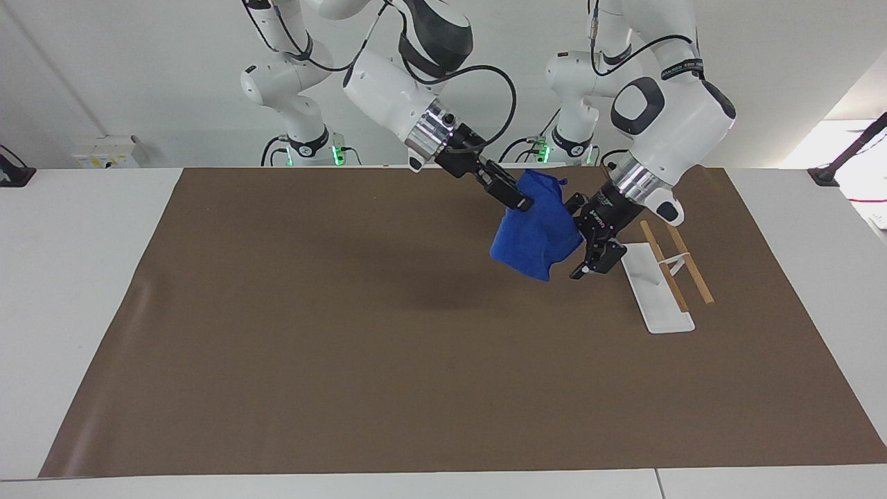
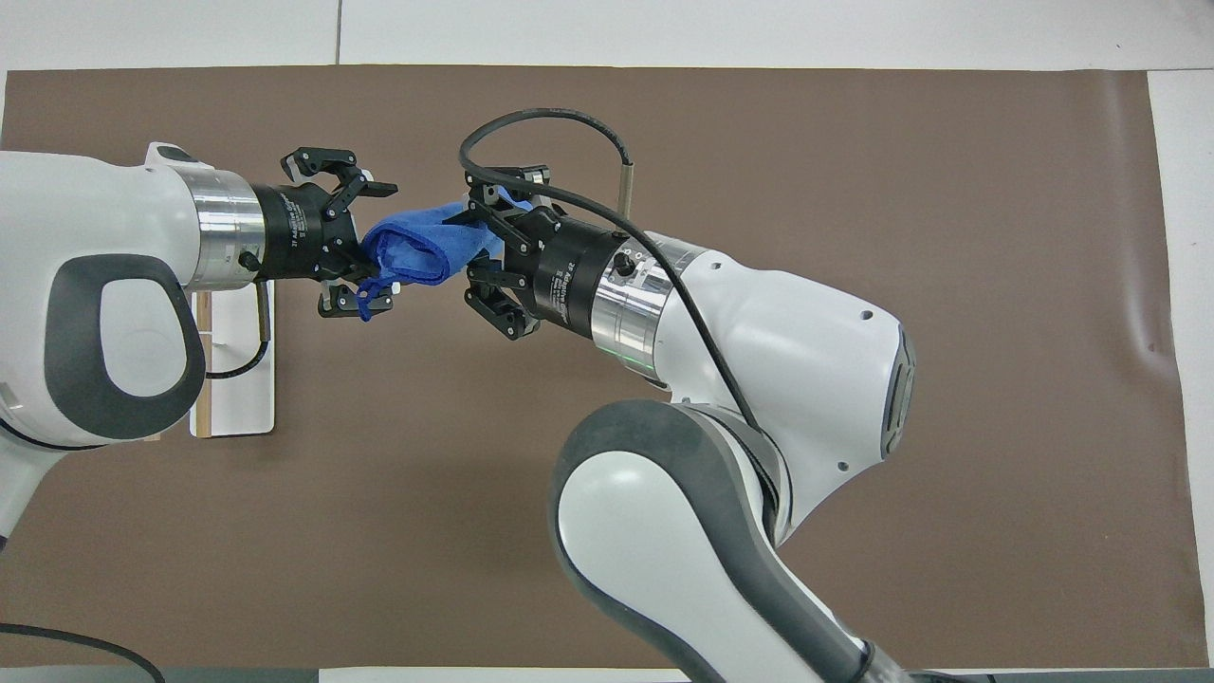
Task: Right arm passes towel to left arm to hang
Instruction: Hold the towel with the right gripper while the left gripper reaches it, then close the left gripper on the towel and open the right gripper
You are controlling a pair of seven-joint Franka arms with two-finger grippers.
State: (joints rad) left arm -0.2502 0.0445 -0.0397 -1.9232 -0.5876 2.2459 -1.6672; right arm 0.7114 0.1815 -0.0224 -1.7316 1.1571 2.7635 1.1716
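1. I see the blue towel (image 1: 537, 232) bunched and drooping, aloft over the brown mat (image 1: 346, 346).
2. My right pincer (image 1: 521, 201) is clamped on its top.
3. My left pincer (image 2: 375, 247) straddles its free end, seemingly not clamped.

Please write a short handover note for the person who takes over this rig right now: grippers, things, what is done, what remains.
Right gripper: shut on the small bright blue soft towel, holding it in the air over the brown mat.
Left gripper: jaws open around the towel's free end, not gripping yet.
White-based rack with two wooden bars: on the mat toward the left arm's end, nothing on it.
Done: towel lifted and presented.
Left: left jaws close, right jaws release, then hang the towel on the rack.
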